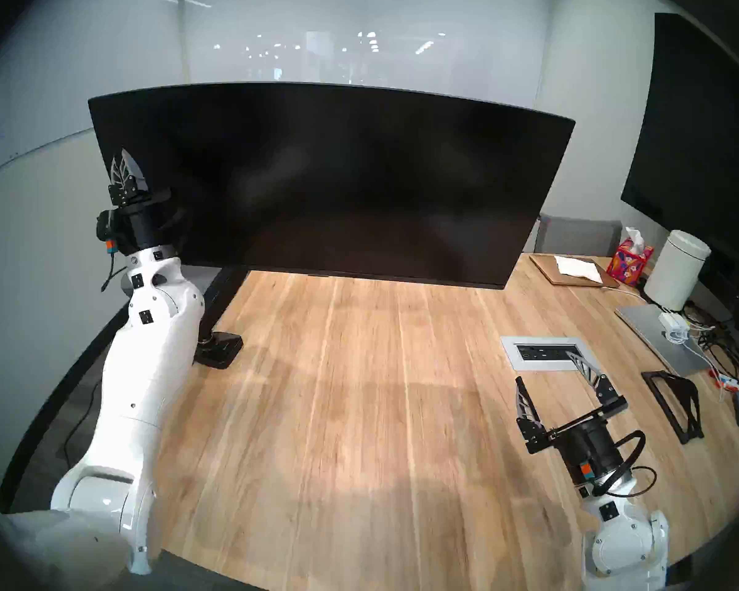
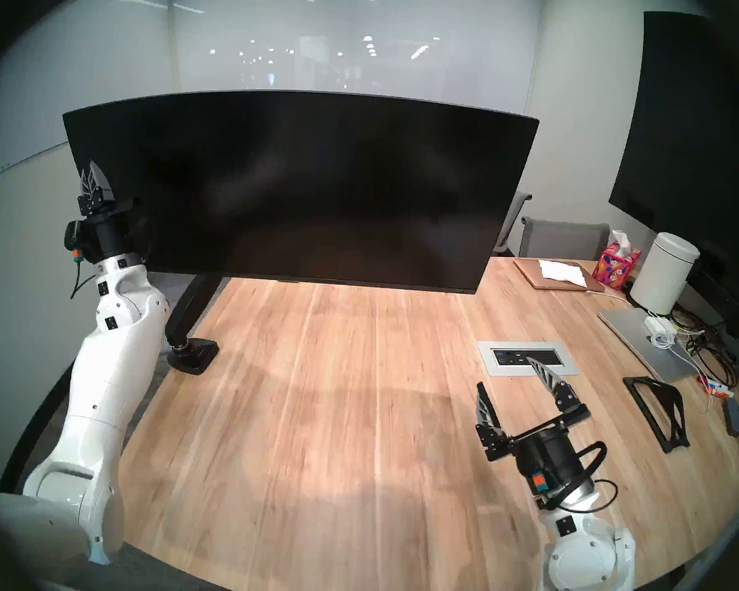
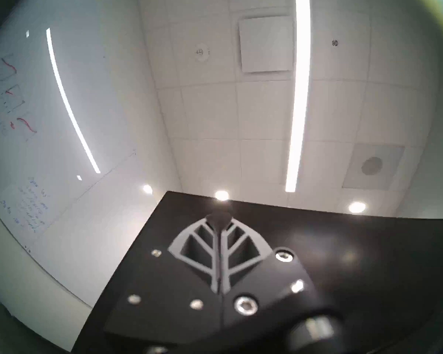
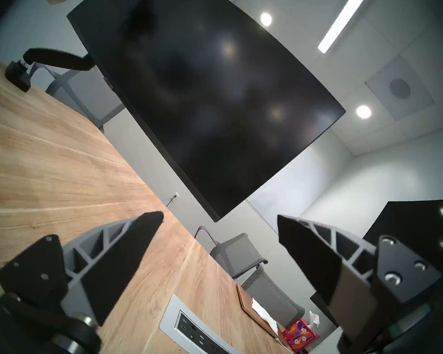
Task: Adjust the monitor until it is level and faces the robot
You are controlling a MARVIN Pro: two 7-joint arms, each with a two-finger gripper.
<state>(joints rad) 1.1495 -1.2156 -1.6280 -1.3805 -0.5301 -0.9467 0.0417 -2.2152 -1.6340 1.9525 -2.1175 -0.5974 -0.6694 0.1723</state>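
Note:
The monitor (image 1: pixel 329 180) is a very wide black screen floating above the far side of the wooden table (image 1: pixel 338 406), its face turned towards me. In the head views its right end hangs a little lower than its left. Its black arm runs down to a clamp base (image 1: pixel 219 348) at the table's left edge. My left gripper (image 1: pixel 123 157) points upward, shut with nothing between the fingers, in front of the screen's left end; whether it touches the screen (image 3: pixel 317 243) is unclear. My right gripper (image 1: pixel 545 368) stands open and empty low over the table, pointing at the monitor (image 4: pixel 210 95).
A grey power panel (image 1: pixel 547 353) is set into the table just ahead of the right gripper. At the right are a black stand (image 1: pixel 675 402), a silver laptop (image 1: pixel 658 334), cables, a white cylinder (image 1: pixel 679 274), a tissue box (image 1: pixel 630 259), a brown board (image 1: pixel 572 270) and a larger black screen (image 1: pixel 700 129).

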